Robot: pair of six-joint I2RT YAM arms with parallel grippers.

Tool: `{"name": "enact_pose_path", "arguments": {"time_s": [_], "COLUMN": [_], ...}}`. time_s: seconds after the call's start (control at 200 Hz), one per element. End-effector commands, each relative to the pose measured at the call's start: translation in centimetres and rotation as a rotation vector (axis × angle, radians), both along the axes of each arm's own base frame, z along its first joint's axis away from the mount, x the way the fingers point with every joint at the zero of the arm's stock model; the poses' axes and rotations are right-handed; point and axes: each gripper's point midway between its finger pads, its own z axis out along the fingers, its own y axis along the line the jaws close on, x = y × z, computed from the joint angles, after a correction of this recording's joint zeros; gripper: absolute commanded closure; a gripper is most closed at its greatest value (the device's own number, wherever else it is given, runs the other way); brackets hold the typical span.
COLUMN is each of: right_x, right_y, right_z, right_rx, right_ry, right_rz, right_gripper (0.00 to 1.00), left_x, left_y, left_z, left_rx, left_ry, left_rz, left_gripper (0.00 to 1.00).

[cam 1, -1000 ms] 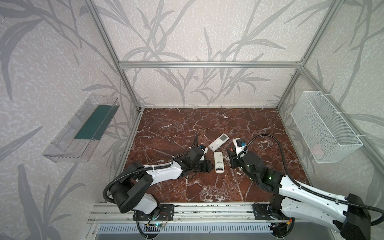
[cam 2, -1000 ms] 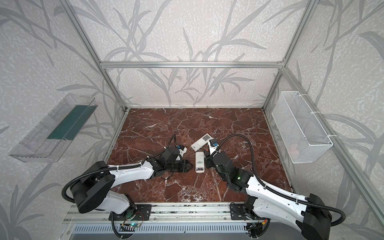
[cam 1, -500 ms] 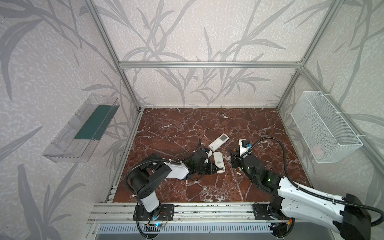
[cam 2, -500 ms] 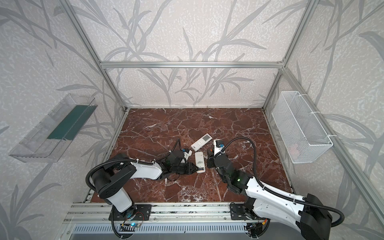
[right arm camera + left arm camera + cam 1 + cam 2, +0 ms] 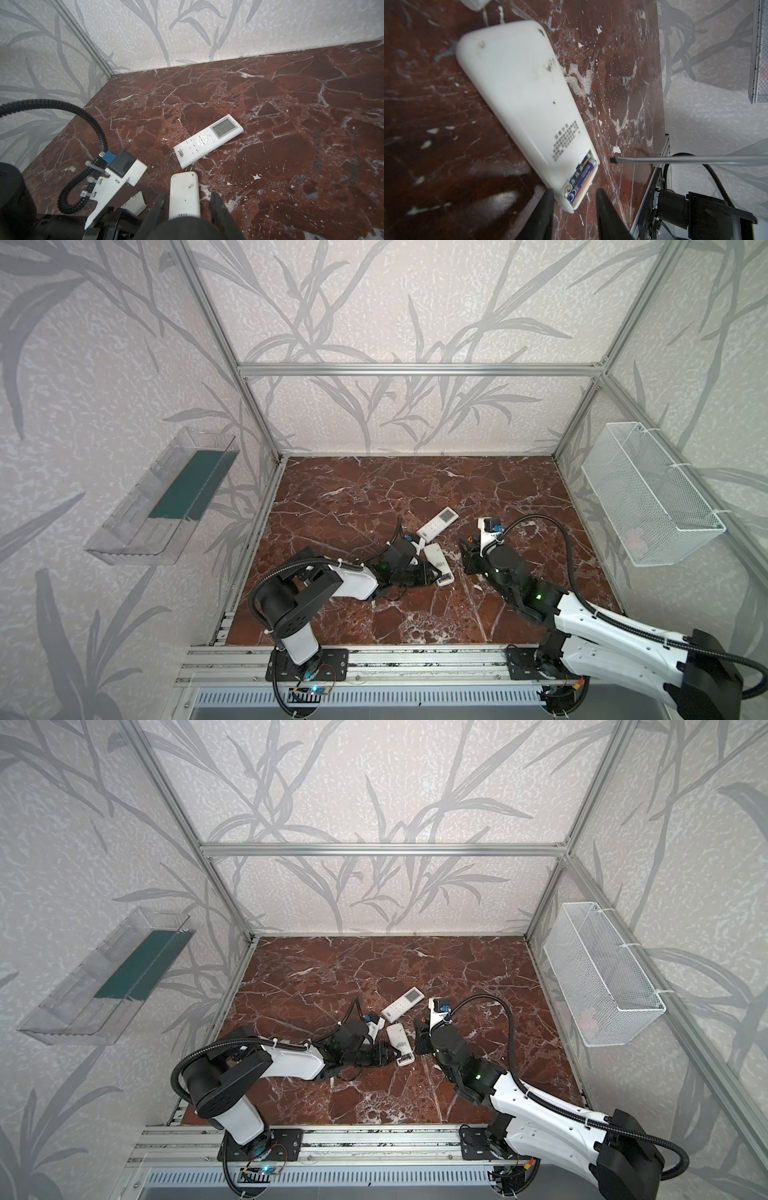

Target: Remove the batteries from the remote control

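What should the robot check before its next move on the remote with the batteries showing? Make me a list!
1. Cover off: ok, the batteries show in the open end of the face-down remote.
2. Left hand placed: ok, its fingers sit open on either side of that end.
3. Screwdriver tip on a battery: not ok, it is beside the remote with a gap.
4. Right hand gripping the screwdriver firmly: cannot tell.
5. Other remote out of the way: ok, it lies face up beyond the face-down one.

The screwdriver [image 5: 685, 160] runs off the picture's edge; the face-down remote [image 5: 184, 193] is partly hidden.
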Motion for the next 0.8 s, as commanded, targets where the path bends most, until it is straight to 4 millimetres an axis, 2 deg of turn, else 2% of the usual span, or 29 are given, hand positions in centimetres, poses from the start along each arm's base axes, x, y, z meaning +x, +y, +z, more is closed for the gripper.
{"name": "enact_pose_path", "arguments": {"time_s": [0.0,0.795], "right_x": [0.3,0.6], "right_y": [1.0,2.5], "right_z": [1.8,-1.0], "right_rx": [0.032,-0.083], "right_ry": [-0.062,-0.047], "right_rz": [0.038,0.115], "right_gripper": [1.0,1.0], "left_x": [0.4,0.5], "left_y": [0.0,0.4], "left_z": [-0.3,-1.9], "left_rx": [0.009,0.03], "left_ry": [0.004,0.03], "left_rz": [0.028,0.06], "left_gripper": [0.64,0.68]}}
